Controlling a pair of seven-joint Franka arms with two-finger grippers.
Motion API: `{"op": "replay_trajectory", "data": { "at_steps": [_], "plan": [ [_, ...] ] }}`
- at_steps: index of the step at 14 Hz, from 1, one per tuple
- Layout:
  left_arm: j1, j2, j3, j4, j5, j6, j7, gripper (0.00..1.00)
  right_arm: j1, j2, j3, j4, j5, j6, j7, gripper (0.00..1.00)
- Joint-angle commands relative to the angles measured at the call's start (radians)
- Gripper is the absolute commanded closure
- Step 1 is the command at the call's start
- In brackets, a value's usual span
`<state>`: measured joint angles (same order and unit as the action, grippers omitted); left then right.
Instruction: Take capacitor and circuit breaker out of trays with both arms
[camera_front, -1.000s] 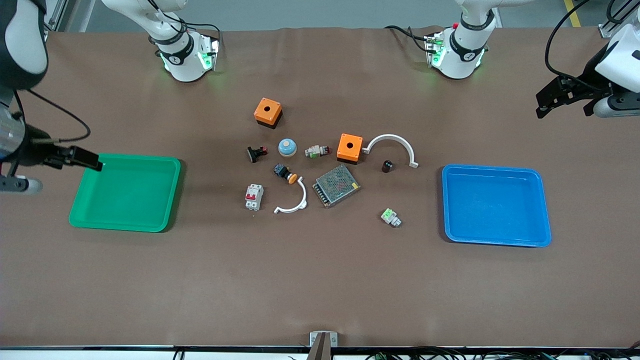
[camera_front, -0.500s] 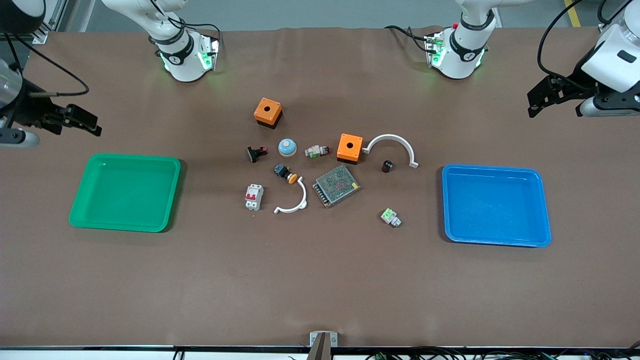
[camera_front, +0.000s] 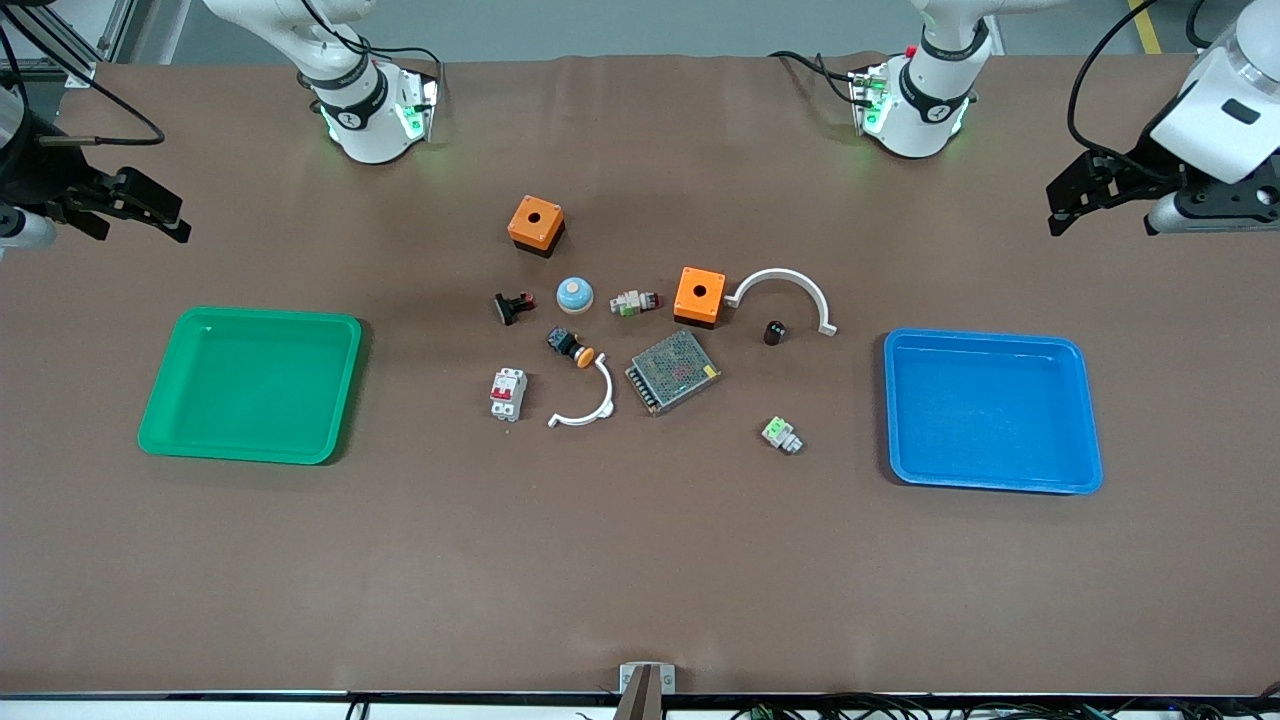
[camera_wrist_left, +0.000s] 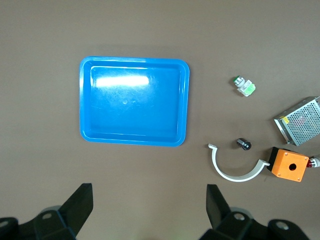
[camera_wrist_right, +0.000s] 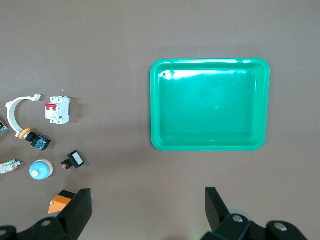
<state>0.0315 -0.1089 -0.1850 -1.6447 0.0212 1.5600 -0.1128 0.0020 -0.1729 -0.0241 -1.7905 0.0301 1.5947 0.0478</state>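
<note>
Hovering above bare table at its own end, the left gripper (camera_front: 1068, 200) has its fingers (camera_wrist_left: 80, 202) spread wide apart and holds nothing. The right gripper (camera_front: 150, 212) hangs likewise at the other end, fingers (camera_wrist_right: 77, 207) wide apart, empty. The capacitor (camera_front: 774, 332) stands on the table under a white arch (camera_front: 783, 293), near the blue tray (camera_front: 992, 482). The breaker (camera_front: 508, 393) lies among the parts, between a white curved piece (camera_front: 590, 401) and the green tray (camera_front: 250, 452).

Two trays are counted, one green tray (camera_front: 250, 385) and one blue tray (camera_front: 992, 410). Two orange boxes (camera_front: 535, 225) and two white curved pieces (camera_front: 785, 290) are seen. One capacitor (camera_front: 773, 332) and one breaker (camera_front: 507, 393) are counted.
</note>
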Motion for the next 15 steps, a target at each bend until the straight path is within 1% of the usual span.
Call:
{"op": "replay_trajectory", "data": {
  "at_steps": [1,3,6,15],
  "plan": [
    [0.002,-0.005,-0.005,-0.009,0.0,0.015,0.001,0.0,0.004,-0.017,0.0,-0.024,-0.013,0.011,-0.005,0.0],
    [0.005,-0.008,-0.005,-0.007,0.0,0.012,0.001,0.0,0.004,-0.004,0.0,-0.004,-0.013,0.008,-0.005,0.0],
    [0.005,-0.008,-0.005,-0.006,0.0,0.012,0.001,0.0,0.004,0.061,0.001,0.065,-0.015,0.004,-0.006,0.0],
    [0.011,0.012,0.005,0.028,-0.012,0.003,-0.001,0.0,0.004,0.076,0.001,0.08,-0.019,0.002,-0.019,0.0]
  ]
}}
